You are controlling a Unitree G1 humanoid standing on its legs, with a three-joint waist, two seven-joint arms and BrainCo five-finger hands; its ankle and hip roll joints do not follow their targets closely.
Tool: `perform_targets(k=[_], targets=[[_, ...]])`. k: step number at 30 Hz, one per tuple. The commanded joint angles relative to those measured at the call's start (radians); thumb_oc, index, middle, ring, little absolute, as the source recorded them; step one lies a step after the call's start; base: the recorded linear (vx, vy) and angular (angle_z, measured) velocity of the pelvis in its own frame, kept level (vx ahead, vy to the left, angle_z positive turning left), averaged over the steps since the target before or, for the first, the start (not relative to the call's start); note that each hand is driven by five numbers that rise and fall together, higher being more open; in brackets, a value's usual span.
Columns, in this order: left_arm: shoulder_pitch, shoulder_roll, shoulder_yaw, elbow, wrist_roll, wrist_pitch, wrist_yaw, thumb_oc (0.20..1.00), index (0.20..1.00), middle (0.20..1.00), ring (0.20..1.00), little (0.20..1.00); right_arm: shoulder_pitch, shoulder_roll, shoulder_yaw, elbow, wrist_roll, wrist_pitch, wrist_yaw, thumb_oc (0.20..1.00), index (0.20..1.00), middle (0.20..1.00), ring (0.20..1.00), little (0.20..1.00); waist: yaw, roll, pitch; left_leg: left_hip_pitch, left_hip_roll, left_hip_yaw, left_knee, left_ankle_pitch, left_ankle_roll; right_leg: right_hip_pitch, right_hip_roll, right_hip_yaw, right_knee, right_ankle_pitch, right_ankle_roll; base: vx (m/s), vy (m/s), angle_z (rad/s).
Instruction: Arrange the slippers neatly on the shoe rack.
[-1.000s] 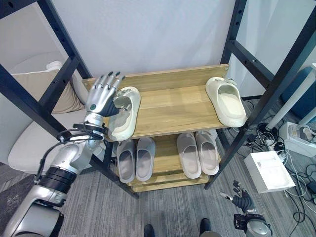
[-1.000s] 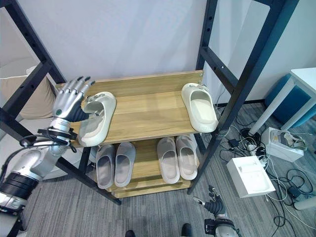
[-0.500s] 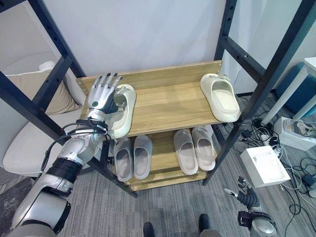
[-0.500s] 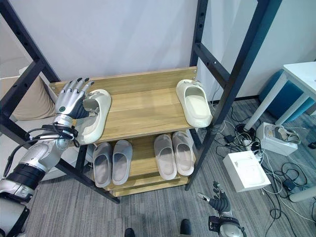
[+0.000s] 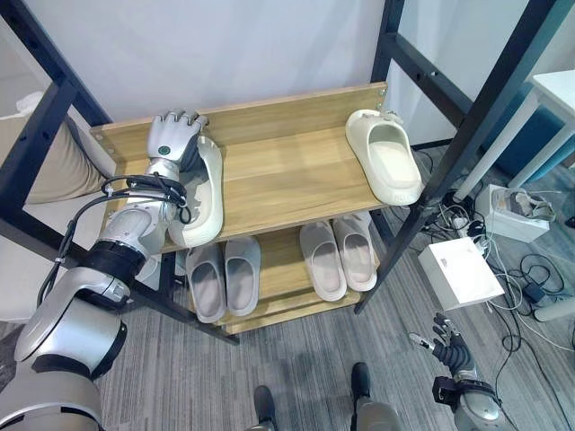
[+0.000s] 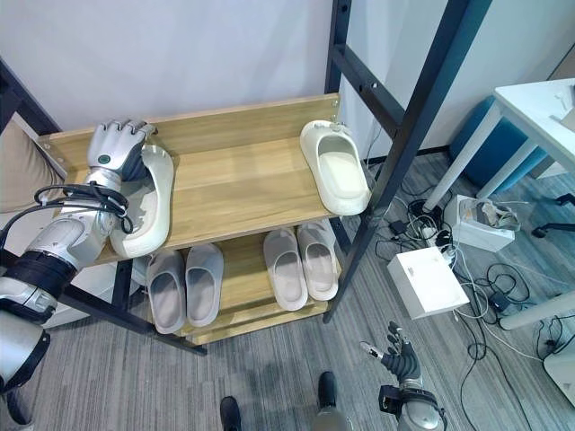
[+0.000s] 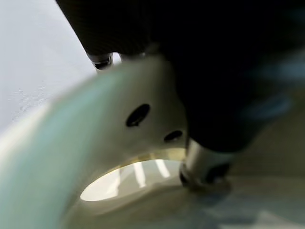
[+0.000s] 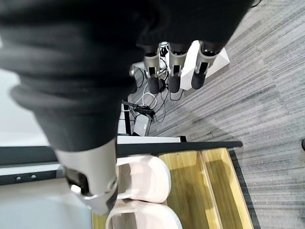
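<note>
- A wooden shoe rack (image 5: pixel 296 184) with two shelves stands against a pale wall on grey carpet, framed by black metal uprights; a white box (image 5: pixel 459 272) and loose cables lie on the floor to its right.
- On the top shelf, a cream slipper (image 5: pixel 206 193) lies at the left end, flat, sole down, its long axis running front to back and its heel end at the shelf's front edge.
- A second cream slipper (image 5: pixel 385 166) lies flat, sole down, at the right end, its opening toward the front and its heel close to the front edge.
- The wide stretch of bare wood between the two is open.
- The lower shelf holds two grey pairs (image 5: pixel 278 266), side by side.
- The left hand (image 5: pixel 171 136) is at the toe end of the left slipper, fingers curled over its upper, thumb inside the opening in the wrist view.
- The right hand (image 5: pixel 449 346) hangs low over the carpet, well apart from the rack, fingers loosely extended and holding nothing.
</note>
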Motion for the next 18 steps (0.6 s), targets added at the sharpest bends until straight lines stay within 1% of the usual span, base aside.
perform_targets(k=[1, 3, 8, 9, 11, 12, 13, 17, 18], targets=[[-0.133, 0.003, 0.027, 0.101, -0.017, 0.014, -0.017, 0.2, 0.2, 0.2, 0.2, 0.2, -0.074, -0.035, -0.024, -0.081, 0.021, -0.056, 0.008, 1.0, 1.0, 1.0, 1.0, 1.0, -0.036, -0.009, 0.084, 0.098, -0.014, -0.017, 0.0, -0.077, 0.011, 0.066, 0.029, -0.036, 0.002, -0.075, 0.045, 0.0, 0.0, 0.0], [-0.122, -0.01, 0.029, 0.088, -0.015, 0.01, -0.021, 0.2, 0.2, 0.2, 0.2, 0.2, -0.076, -0.033, -0.021, -0.081, 0.022, -0.055, 0.006, 1.0, 1.0, 1.0, 1.0, 1.0, -0.033, -0.009, 0.084, 0.101, -0.013, -0.021, 0.0, -0.079, 0.011, 0.072, 0.029, -0.04, 0.003, -0.078, 0.043, 0.0, 0.0, 0.0], [-0.05, -0.062, 0.06, -0.041, 0.001, -0.012, -0.033, 0.2, 0.2, 0.2, 0.2, 0.2, -0.073, -0.029, -0.02, -0.082, 0.01, -0.048, 0.01, 1.0, 1.0, 1.0, 1.0, 1.0, -0.021, -0.009, 0.078, 0.12, -0.012, -0.029, 0.0, -0.084, 0.01, 0.099, 0.03, -0.051, 0.002, -0.092, 0.038, 0.0, 0.0, 0.0], [-0.048, -0.062, 0.062, -0.044, 0.002, -0.011, -0.035, 0.2, 0.2, 0.2, 0.2, 0.2, -0.073, -0.029, -0.02, -0.082, 0.01, -0.048, 0.01, 1.0, 1.0, 1.0, 1.0, 1.0, -0.022, -0.009, 0.078, 0.121, -0.012, -0.029, 0.0, -0.085, 0.01, 0.1, 0.03, -0.051, 0.002, -0.092, 0.038, 0.0, 0.0, 0.0], [-0.014, -0.077, 0.082, -0.119, 0.012, -0.024, -0.036, 0.2, 0.2, 0.2, 0.2, 0.2, -0.076, -0.023, -0.021, -0.079, 0.01, -0.046, 0.011, 1.0, 1.0, 1.0, 1.0, 1.0, -0.015, -0.008, 0.074, 0.125, -0.011, -0.032, 0.001, -0.085, 0.01, 0.108, 0.031, -0.055, 0.001, -0.096, 0.037, -0.02, -0.012, 0.01], [0.016, -0.099, 0.096, -0.181, 0.025, -0.039, -0.041, 0.2, 0.2, 0.2, 0.2, 0.2, -0.077, -0.018, -0.018, -0.082, 0.004, -0.045, 0.014, 1.0, 1.0, 1.0, 1.0, 1.0, -0.012, -0.007, 0.07, 0.128, -0.01, -0.034, 0.001, -0.086, 0.01, 0.114, 0.031, -0.059, 0.001, -0.099, 0.035, -0.03, -0.023, 0.02], [0.028, -0.104, 0.101, -0.23, 0.036, -0.048, -0.05, 0.2, 0.2, 0.2, 0.2, 0.2, -0.078, -0.017, -0.018, -0.081, 0.003, -0.044, 0.014, 1.0, 1.0, 1.0, 1.0, 1.0, -0.009, -0.005, 0.067, 0.13, -0.009, -0.034, 0.0, -0.087, 0.009, 0.118, 0.032, -0.061, 0.001, -0.101, 0.033, -0.03, -0.026, 0.02], [0.014, -0.123, 0.093, -0.27, 0.04, -0.06, -0.06, 0.2, 0.2, 0.2, 0.2, 0.2, -0.082, -0.018, -0.017, -0.082, 0.005, -0.04, 0.016, 1.0, 1.0, 1.0, 1.0, 1.0, -0.009, -0.003, 0.06, 0.132, -0.007, -0.034, 0.0, -0.086, 0.009, 0.122, 0.035, -0.061, 0.001, -0.104, 0.031, -0.01, -0.009, 0.01], [-0.015, -0.152, 0.069, -0.251, 0.034, -0.062, -0.056, 0.2, 0.2, 0.2, 0.2, 0.2, -0.089, -0.021, -0.005, -0.081, 0.009, -0.04, 0.02, 1.0, 1.0, 1.0, 1.0, 1.0, -0.016, -0.003, 0.057, 0.133, -0.005, -0.029, 0.001, -0.084, 0.008, 0.12, 0.037, -0.06, 0.001, -0.103, 0.03, -0.02, -0.023, 0.04]])
